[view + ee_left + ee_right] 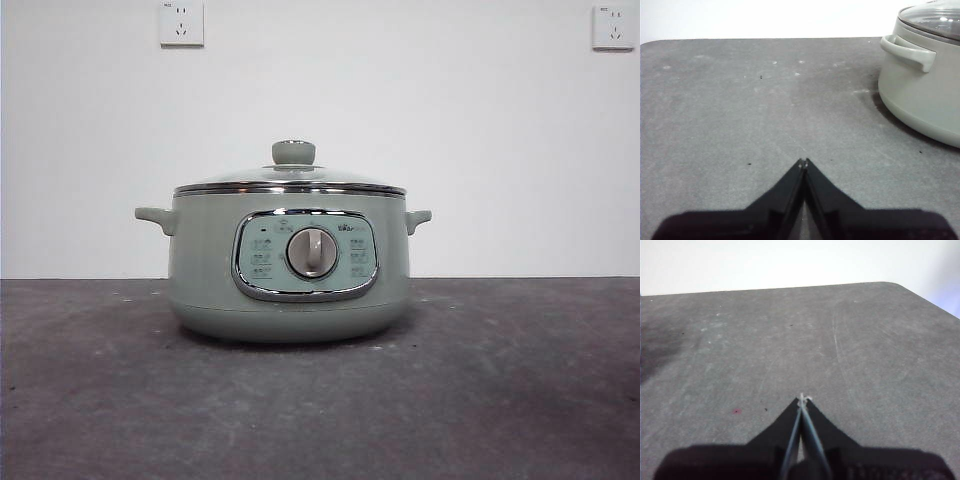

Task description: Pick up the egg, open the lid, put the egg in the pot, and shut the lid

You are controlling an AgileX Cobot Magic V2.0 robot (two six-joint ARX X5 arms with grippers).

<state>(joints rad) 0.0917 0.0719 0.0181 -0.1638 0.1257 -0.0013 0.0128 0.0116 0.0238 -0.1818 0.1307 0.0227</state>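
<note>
The sage-green pot (290,265) stands in the middle of the table in the front view, its silver dial (312,252) facing me. The glass lid (290,183) sits shut on it, with its green knob (293,152) on top. The egg is not in view in any frame. My left gripper (803,161) is shut and empty above the bare table, with the pot (925,85) and lid (935,17) off to its side. My right gripper (803,399) is shut and empty over bare table. Neither arm shows in the front view.
The dark grey table (320,400) spreads in front of the pot; its far edge meets a white wall with two sockets (181,22). A rounded table corner (895,286) shows in the right wrist view.
</note>
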